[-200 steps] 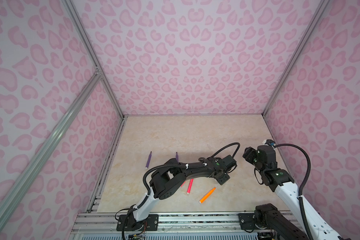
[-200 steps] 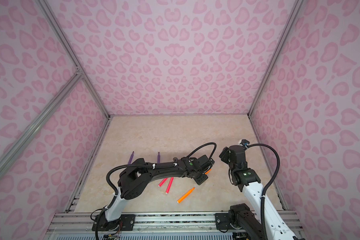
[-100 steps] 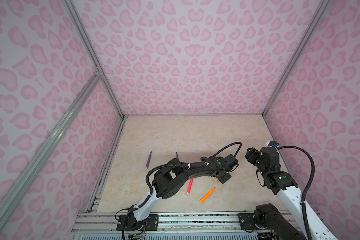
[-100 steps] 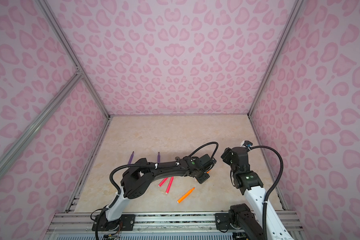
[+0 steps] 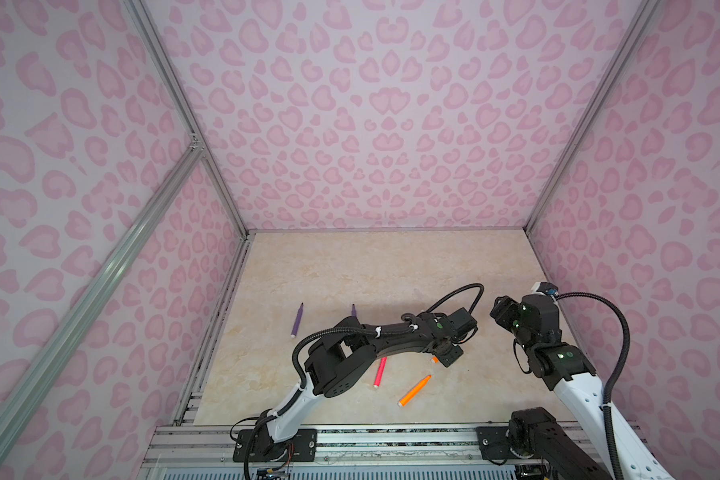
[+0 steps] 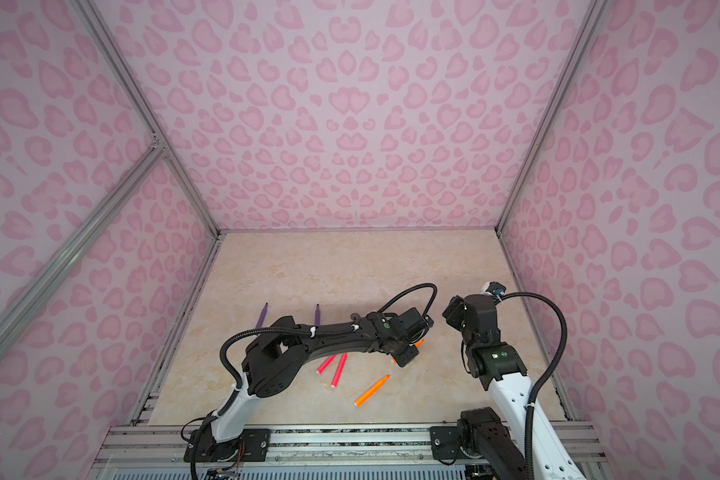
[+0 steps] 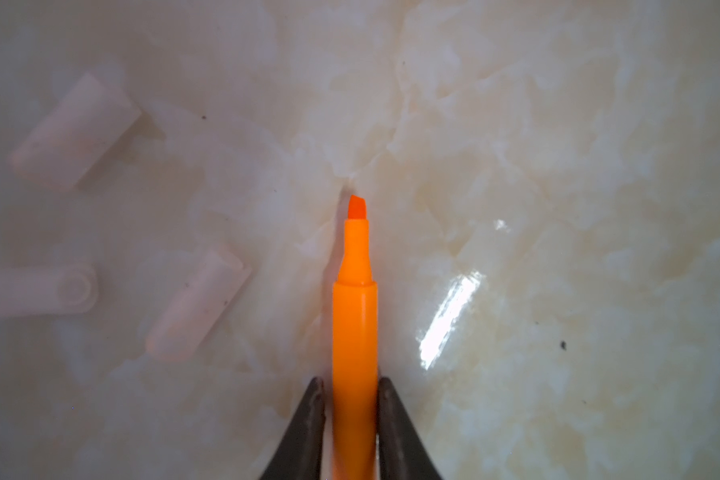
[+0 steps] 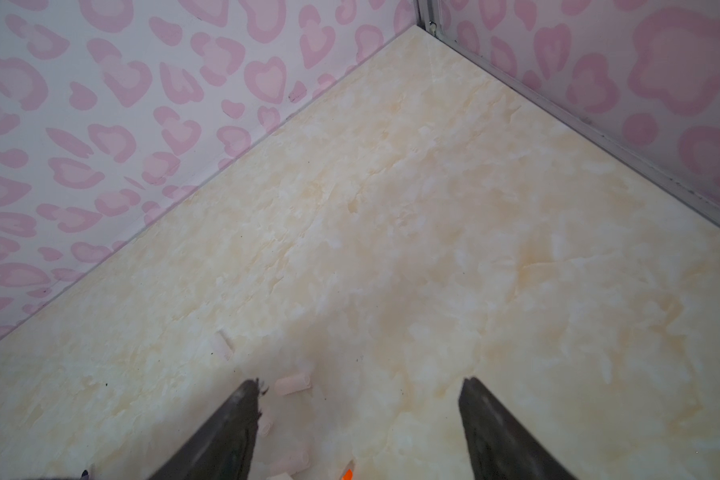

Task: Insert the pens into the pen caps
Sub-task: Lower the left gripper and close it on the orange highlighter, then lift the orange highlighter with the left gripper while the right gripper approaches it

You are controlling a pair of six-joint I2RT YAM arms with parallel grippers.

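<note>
The orange pen (image 7: 355,332) lies straight out from between the fingers (image 7: 314,415) of the left end effector (image 7: 354,415), which are closed on both sides of its barrel. Its long axis runs in line with the end effector and its bare chisel tip points away, close over the surface (image 7: 558,166). Whether it rests there or is just lifted I cannot tell. The nearest of the pen caps (image 7: 198,303) is not ahead of that tip but off to one side of the barrel. It lies slanted across the pen's line, with two more caps (image 7: 75,133) farther out on the same side. They are short, pale, nearly see-through tubes that almost vanish into the marbled top, and which end is open is hard to make out. The pen is bright orange, slim, and narrows in a step to its tip. The right end effector (image 8: 358,415) hangs over the same patch with its jaws wide and nothing between them. The caps lie well below and beyond its fingers, but it looks the better placed to fetch a cap and turn its mouth toward the tip. In the top views the rest lie well apart, nearer the left arm's base: another orange pen (image 5: 415,390), two pink pens (image 5: 379,372) and two purple pens (image 5: 297,320).
</note>
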